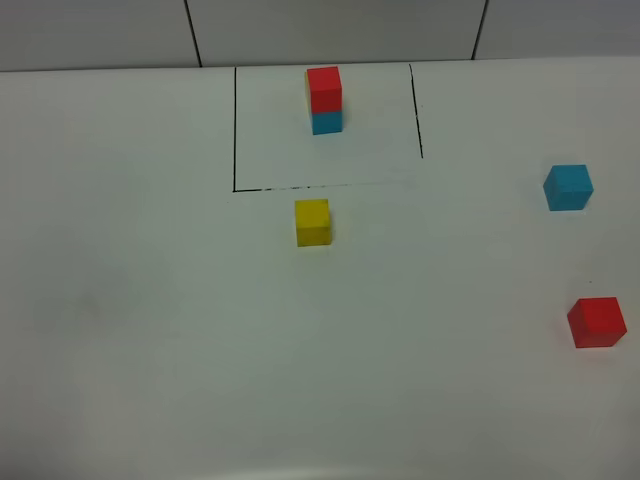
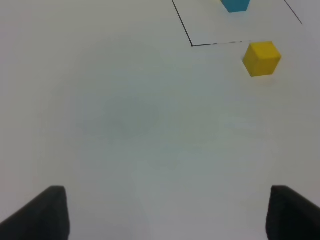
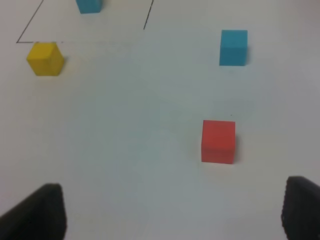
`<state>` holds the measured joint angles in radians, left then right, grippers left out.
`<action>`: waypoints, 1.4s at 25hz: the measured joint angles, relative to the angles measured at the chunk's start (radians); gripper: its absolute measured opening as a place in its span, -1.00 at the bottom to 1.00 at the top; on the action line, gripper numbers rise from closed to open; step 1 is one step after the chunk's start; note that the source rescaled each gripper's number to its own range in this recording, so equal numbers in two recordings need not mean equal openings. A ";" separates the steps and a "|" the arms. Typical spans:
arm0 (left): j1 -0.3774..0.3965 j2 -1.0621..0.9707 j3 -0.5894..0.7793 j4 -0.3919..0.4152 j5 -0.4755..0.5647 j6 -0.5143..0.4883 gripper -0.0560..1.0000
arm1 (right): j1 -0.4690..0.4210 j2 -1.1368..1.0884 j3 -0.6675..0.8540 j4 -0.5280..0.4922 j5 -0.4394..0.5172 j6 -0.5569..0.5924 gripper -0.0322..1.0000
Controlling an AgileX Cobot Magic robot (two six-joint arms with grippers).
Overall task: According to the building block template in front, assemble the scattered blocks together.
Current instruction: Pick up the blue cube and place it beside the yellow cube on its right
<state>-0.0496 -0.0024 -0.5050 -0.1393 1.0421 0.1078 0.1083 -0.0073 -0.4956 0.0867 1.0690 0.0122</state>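
Observation:
The template (image 1: 324, 100) stands inside the black-lined rectangle at the back: a red block on a blue block. Three loose blocks lie on the white table. A yellow block (image 1: 312, 221) sits just in front of the rectangle's line and shows in the left wrist view (image 2: 261, 58) and the right wrist view (image 3: 45, 58). A blue block (image 1: 568, 187) lies at the right (image 3: 233, 47). A red block (image 1: 597, 322) lies nearer at the right edge (image 3: 218, 141). My left gripper (image 2: 167, 212) and right gripper (image 3: 169, 210) are open and empty, well back from the blocks. Neither arm shows in the exterior high view.
The black-lined rectangle (image 1: 236, 130) marks the template area at the back of the white table (image 1: 150, 300). A tiled wall (image 1: 330, 30) rises behind the table's far edge. The red block lies close to the right edge of the exterior high view.

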 joint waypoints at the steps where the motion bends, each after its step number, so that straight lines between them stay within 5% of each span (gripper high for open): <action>1: 0.000 0.000 0.000 0.000 0.000 0.000 0.54 | 0.000 0.000 0.000 0.000 0.000 0.001 0.52; 13: 0.000 0.000 0.000 0.000 0.000 0.000 0.54 | 0.000 0.060 -0.004 -0.038 0.000 0.058 0.54; 24: 0.000 0.000 0.000 0.000 0.000 0.000 0.54 | 0.000 0.537 -0.149 -0.103 -0.068 0.043 0.96; 35: 0.000 0.000 0.000 0.000 0.000 0.000 0.54 | 0.000 0.935 -0.349 -0.104 -0.095 -0.012 1.00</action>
<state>-0.0496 -0.0024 -0.5050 -0.1393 1.0421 0.1078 0.1083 0.9273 -0.8450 -0.0172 0.9735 0.0000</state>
